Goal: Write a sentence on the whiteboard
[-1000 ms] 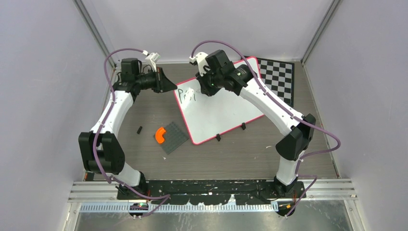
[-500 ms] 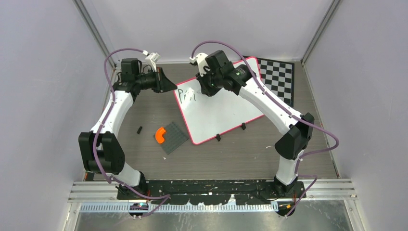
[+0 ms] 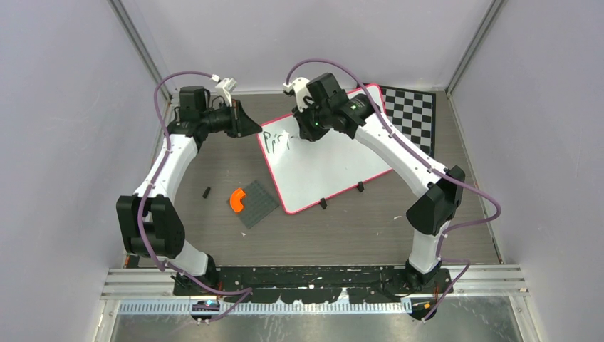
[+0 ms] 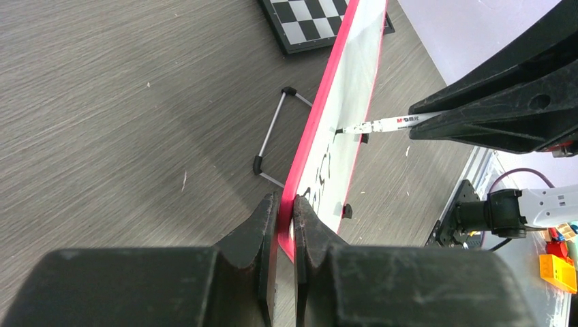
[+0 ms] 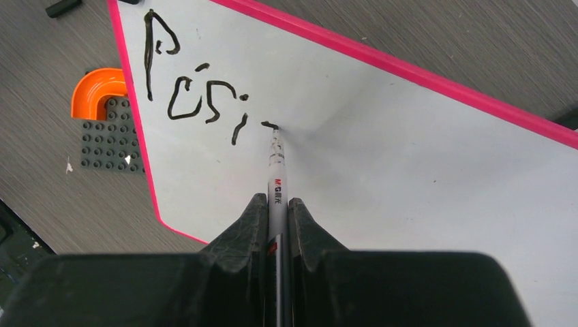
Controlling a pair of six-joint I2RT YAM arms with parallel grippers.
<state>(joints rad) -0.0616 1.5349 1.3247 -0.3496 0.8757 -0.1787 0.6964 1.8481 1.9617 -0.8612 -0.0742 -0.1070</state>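
The whiteboard (image 3: 327,171) lies tilted on the table, white with a pink rim. My left gripper (image 3: 256,130) is shut on its left corner; in the left wrist view the fingers (image 4: 286,201) pinch the pink rim (image 4: 320,116). My right gripper (image 5: 277,201) is shut on a white marker (image 5: 277,180), whose tip touches the board (image 5: 409,157). The sentence (image 5: 198,95) reads "Posi" in black, with a short dash at the marker tip. From above, the writing (image 3: 278,140) sits near the board's upper left, just left of my right gripper (image 3: 307,131).
A chessboard (image 3: 411,114) lies behind the whiteboard at the back right. Left of the board are a dark grey studded plate (image 3: 256,204) with an orange curved piece (image 3: 237,200) and a small black part (image 3: 206,192). A wire stand (image 4: 271,139) sticks out behind the board.
My right gripper has shifted slightly right along the board, and a short new stroke has appeared after "Posi". The left arm has stayed still.
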